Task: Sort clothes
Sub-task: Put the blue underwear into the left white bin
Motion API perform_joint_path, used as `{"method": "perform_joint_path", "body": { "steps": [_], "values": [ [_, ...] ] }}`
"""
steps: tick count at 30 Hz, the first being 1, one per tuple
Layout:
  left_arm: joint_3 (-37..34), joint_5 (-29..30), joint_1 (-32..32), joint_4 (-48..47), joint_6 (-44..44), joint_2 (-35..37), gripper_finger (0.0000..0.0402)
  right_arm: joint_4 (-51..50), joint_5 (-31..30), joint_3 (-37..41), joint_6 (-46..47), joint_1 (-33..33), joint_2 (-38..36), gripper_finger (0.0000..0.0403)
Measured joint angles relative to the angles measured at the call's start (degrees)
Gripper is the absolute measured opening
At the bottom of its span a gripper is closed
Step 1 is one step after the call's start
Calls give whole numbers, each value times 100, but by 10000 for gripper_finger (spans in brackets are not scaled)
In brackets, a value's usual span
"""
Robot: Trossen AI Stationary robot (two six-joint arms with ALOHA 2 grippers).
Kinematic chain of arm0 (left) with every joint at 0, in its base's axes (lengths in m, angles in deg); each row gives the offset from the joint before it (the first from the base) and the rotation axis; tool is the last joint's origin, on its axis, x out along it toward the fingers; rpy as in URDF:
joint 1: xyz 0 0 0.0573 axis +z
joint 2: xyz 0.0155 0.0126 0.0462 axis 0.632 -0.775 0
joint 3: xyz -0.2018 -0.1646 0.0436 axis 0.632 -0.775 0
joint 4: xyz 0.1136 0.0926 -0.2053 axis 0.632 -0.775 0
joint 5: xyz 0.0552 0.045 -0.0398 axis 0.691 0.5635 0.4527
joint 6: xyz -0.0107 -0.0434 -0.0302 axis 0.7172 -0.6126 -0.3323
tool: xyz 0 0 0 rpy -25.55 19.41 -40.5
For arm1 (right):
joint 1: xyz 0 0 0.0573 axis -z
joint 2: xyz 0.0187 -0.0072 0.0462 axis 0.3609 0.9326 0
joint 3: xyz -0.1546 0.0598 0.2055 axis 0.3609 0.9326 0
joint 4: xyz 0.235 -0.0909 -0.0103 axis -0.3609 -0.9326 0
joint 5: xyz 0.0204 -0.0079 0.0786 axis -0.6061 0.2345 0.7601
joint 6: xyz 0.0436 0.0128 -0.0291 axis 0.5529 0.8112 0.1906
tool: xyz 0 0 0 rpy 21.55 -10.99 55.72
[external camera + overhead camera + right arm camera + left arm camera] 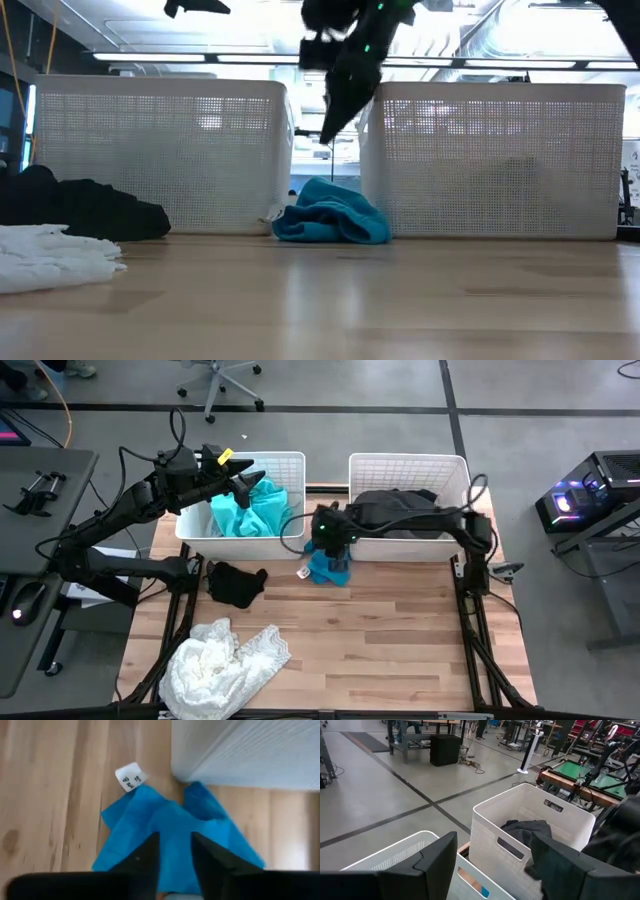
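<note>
Nearest you, at the front of the wooden table [400, 650], the crumpled white lacy garment [222, 663] lies in a loose heap. It looks light and limp, so take it by a raised fold near the top of the pile. Its long axis runs roughly from the table's front left corner toward the middle.

Just beyond it, the small black fabric garment [236, 583] lies flat and bunched on the left side, apart from the baskets.

Next comes the blue soft cloth garment [172, 832], crumpled against the front of the gap between the baskets, its white tag [129, 776] lying on the wood to the left. Your right gripper [174, 851] hangs just above it, fingers parted a little and holding nothing. Pinch the raised middle ridge; I judge it will drape and not slip.

Farthest, the left white mesh plastic basket [290, 461] holds a teal garment [250, 510], with the left gripper [492, 857] above it, fingers spread and empty. The right white mesh basket [410, 462] holds a dark grey garment [527, 831].
</note>
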Motion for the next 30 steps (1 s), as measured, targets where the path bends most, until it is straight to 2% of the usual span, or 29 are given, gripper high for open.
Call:
{"method": "perform_joint_path", "body": {
  "steps": [2,7,11,14,19,20,23,30],
  "values": [
    [-1,0,0,0,0,0,239,57,-105,-4,150,0,259,136],
    [0,0,-1,-1,-2,0,239,122,-1002,-4,716,25,966,215],
    [-1,0,-3,-2,-11,0,239,12,-738,-43,773,135,1451,230],
    [0,3,-7,-14,-47,-2,239,-67,-490,-59,789,157,1672,190],
    [-1,-15,-22,-27,-157,-2,239,-242,-219,-38,689,162,1538,35],
    [-1,-19,-22,-28,-159,-2,239,-239,-133,-27,655,162,1451,18],
    [-1,-17,-22,-52,-159,0,239,-278,99,24,594,171,1065,23],
    [-2,-17,-22,-52,-160,0,239,-243,609,-3,458,197,-476,7]
  ]
}}
